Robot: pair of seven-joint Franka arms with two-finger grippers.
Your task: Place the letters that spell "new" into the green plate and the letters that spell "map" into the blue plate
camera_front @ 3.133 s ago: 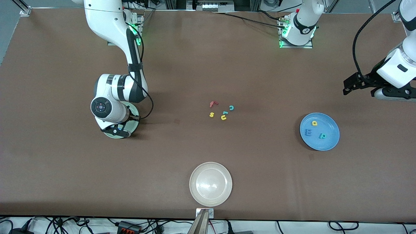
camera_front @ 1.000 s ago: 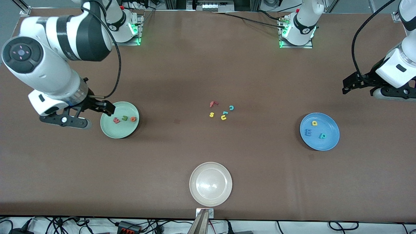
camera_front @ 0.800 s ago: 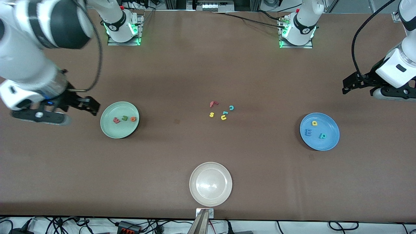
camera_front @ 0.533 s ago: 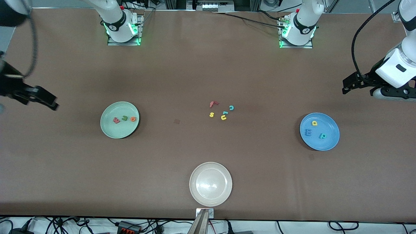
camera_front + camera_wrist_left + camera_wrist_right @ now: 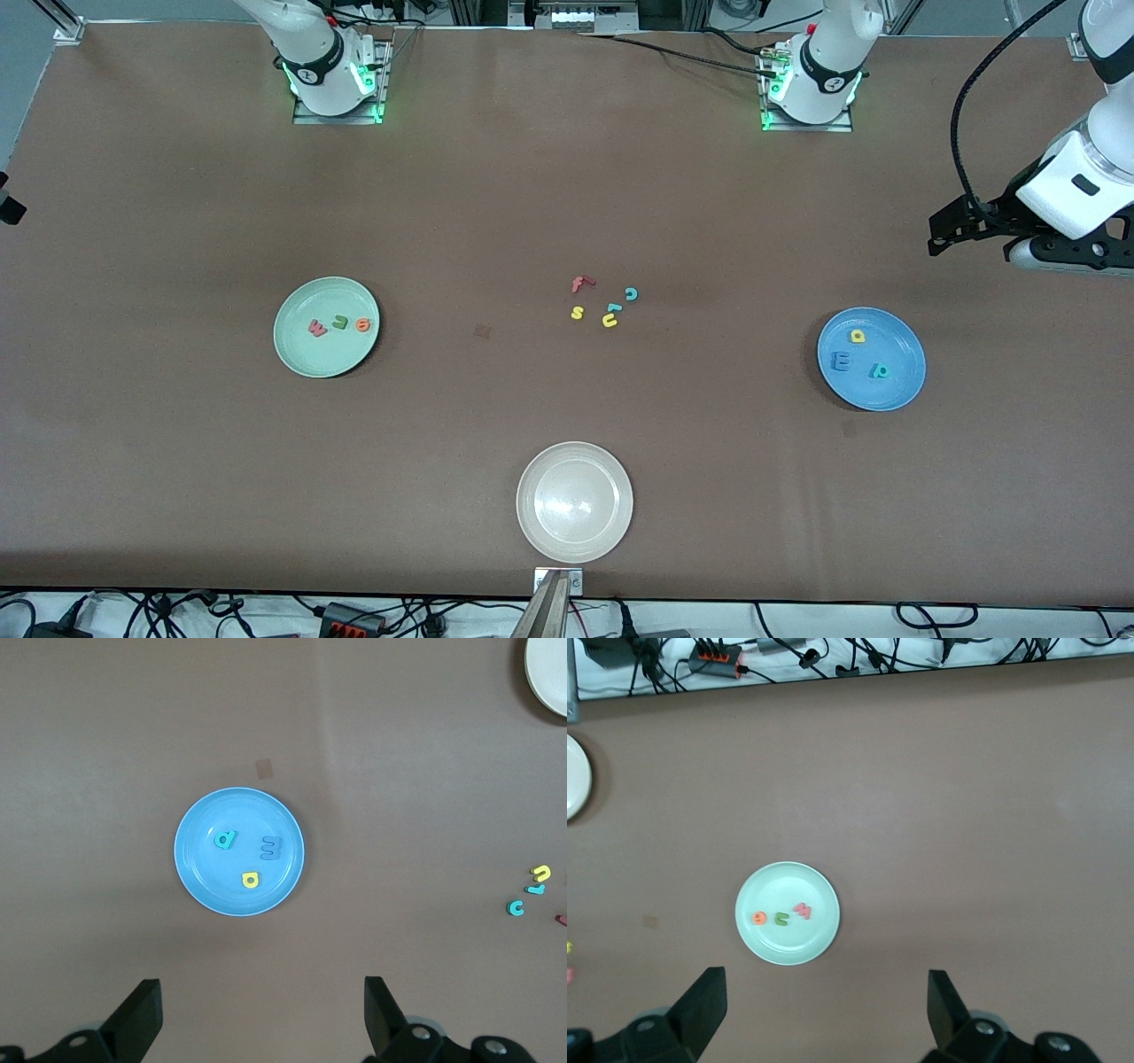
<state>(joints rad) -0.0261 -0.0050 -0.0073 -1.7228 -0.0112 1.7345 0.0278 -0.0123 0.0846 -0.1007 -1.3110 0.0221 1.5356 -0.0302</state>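
The green plate (image 5: 321, 357) holds a pinkish-red w (image 5: 317, 329), a green n (image 5: 339, 322) and an orange e (image 5: 362, 324). In the blue plate (image 5: 889, 396) lie a blue m (image 5: 839, 361), a yellow a (image 5: 857, 336) and a teal p (image 5: 878, 370). My right gripper (image 5: 824, 981) hangs open and empty, high over the table at the right arm's end, with the green plate (image 5: 788, 945) below it. Only a black tip of it (image 5: 8, 209) shows in the front view. My left gripper (image 5: 261, 989) is open and empty, high beside the blue plate (image 5: 205, 888).
Loose letters lie mid-table: a red f (image 5: 580, 283), a yellow s (image 5: 577, 312), a teal c (image 5: 631, 293), a yellow u (image 5: 609, 321) and a small teal piece (image 5: 613, 307). An empty beige-white plate (image 5: 574, 501) sits near the front camera's edge.
My right arm rose from the green plate and swung out past the table's end, uncovering the three letters in it. The left arm stayed put.
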